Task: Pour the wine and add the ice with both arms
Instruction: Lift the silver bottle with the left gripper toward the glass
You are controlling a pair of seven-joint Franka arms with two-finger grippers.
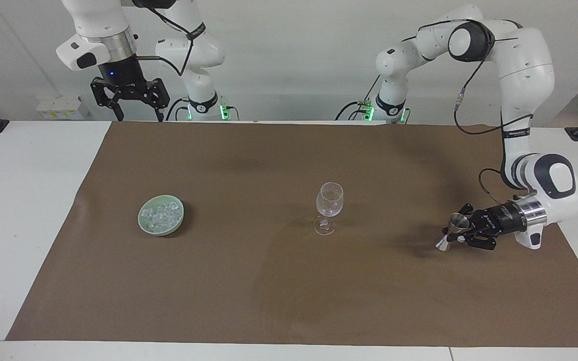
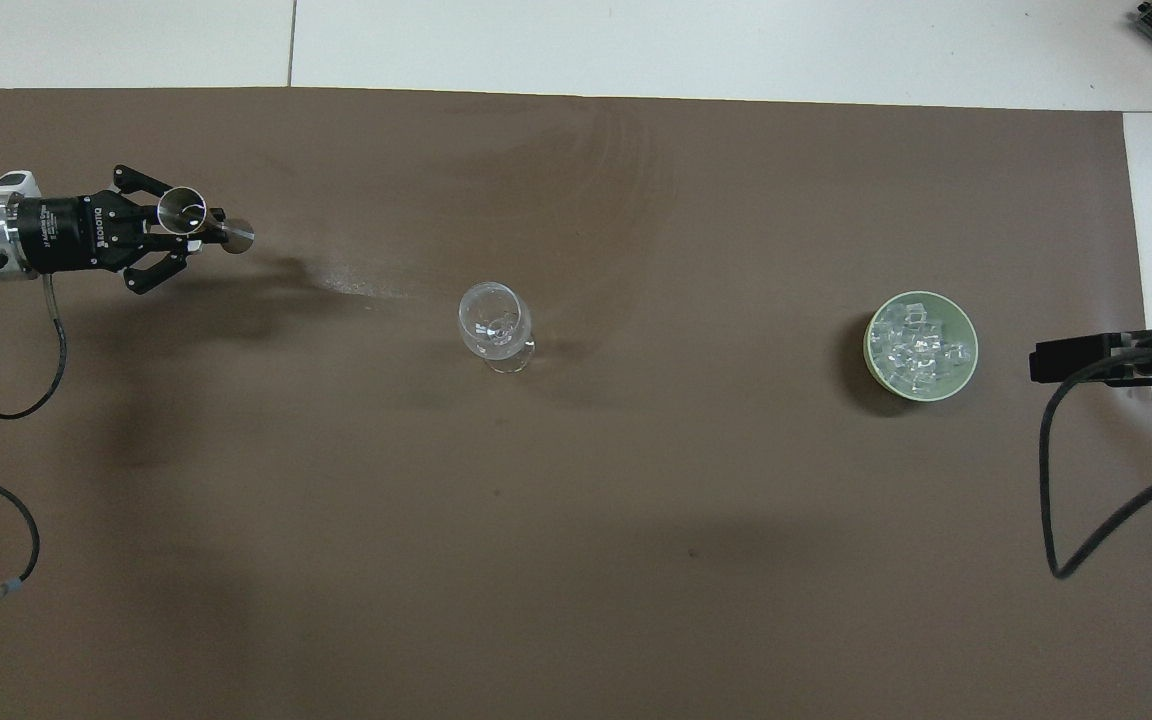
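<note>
White arms (image 1: 520, 45), silver rings, black cables

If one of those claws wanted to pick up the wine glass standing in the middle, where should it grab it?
Probably the thin stem of the wine glass, between round cup and flat foot, coming in level from the side. The glass stands upright alone on the brown mat, so either end is free; the cup is wide, smooth and fragile.

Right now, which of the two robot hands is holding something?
The left hand, low over the brown mat, grips a small metal measuring cup. The right hand waits raised, open and empty.
</note>
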